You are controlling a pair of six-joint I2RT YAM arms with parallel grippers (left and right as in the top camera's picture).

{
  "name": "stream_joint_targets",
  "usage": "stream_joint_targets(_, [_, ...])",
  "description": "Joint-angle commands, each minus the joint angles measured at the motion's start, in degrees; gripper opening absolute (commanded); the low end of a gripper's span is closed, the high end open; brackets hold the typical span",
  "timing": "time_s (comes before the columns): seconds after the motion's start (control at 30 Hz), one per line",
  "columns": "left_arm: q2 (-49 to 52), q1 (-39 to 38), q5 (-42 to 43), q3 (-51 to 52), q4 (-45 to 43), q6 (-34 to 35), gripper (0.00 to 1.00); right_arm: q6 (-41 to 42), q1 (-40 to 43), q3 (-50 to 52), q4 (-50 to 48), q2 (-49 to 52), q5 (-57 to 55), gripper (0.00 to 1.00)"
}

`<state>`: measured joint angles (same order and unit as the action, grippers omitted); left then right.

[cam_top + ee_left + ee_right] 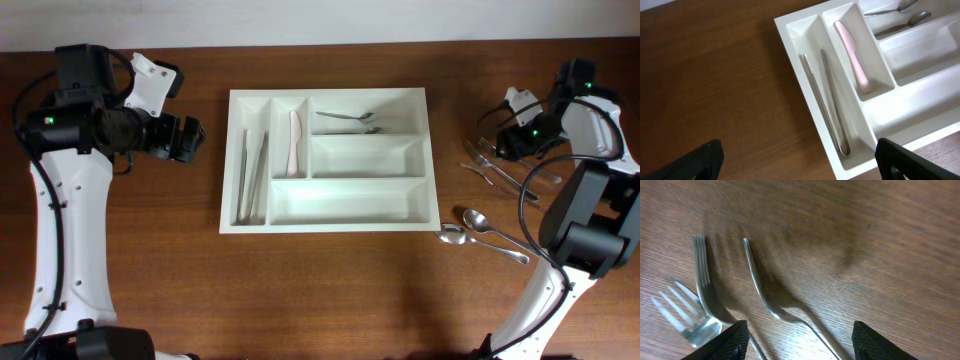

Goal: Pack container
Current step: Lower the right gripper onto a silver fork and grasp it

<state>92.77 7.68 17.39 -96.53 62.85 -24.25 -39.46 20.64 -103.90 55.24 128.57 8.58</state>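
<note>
Container [345,200]: white tray, centre of table, long side running L–R, flat.
- Far-left narrow slot: tongs [250,165], lengthwise.
- Next narrow slot: pink knife [294,143].
- Top long slot: two spoons [345,117].
- Mid and bottom long slots bare.

Loose cutlery, all on the right of the tray:
- Forks [490,165] on the wood near the tray's top-right corner. Tines point toward the tray, handles run diagonally away toward the table's front.
- Loose spoons [480,225] sit nearer the front, off the bottom-right corner.

R gripper [508,146]:
- Sits right over the forks.
- Wrist cam shows the fingers apart with nothing clamped.
- One fork's handle runs down between them, the other forks just beside the left finger.
- Wrist view is smeared, so can't say whether the tips touch the wood or the fork yet.

L gripper [195,138]:
- Just off the tray's left edge, level with the narrow slots.
- Jaws spread wide, empty.

Key relation:
- The tray lies to the left of the R gripper, and the R arm is much the nearer one to the forks.
- Fork axis is diagonal and the free slots run L–R, so my guess is a fork needs a wrist turn on the carry to drop in lengthwise.
- Thin handle flat on wood, so the pinch could slip.
</note>
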Motion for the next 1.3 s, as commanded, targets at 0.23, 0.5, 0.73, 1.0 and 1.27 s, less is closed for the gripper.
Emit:
stream_joint_targets(0.23, [-1.51, 0.0, 0.63, -0.22, 0.0, -0.74, 0.99, -0.61, 0.02, 5.86, -5.27, -0.46, -0.31, 0.59])
stream_joint_targets(0.5, [-1.51, 0.0, 0.63, -0.22, 0.0, -0.74, 0.99, -0.59, 0.02, 7.48, -7.1, -0.46, -0.28, 0.45])
stream_joint_targets(0.73, [-1.51, 0.0, 0.63, -0.22, 0.0, -0.72, 0.99, -0.57, 0.02, 7.48, -7.72, -0.46, -0.28, 0.34])
stream_joint_targets(1.0, [-1.51, 0.0, 0.63, -0.22, 0.0, -0.72, 0.99, -0.11, 0.02, 7.48, -7.74, -0.46, -0.28, 0.24])
stream_joint_targets(1.27, [-1.51, 0.0, 0.63, -0.22, 0.0, -0.72, 0.99, 0.92, 0.02, 7.48, -8.48, -0.46, -0.28, 0.18])
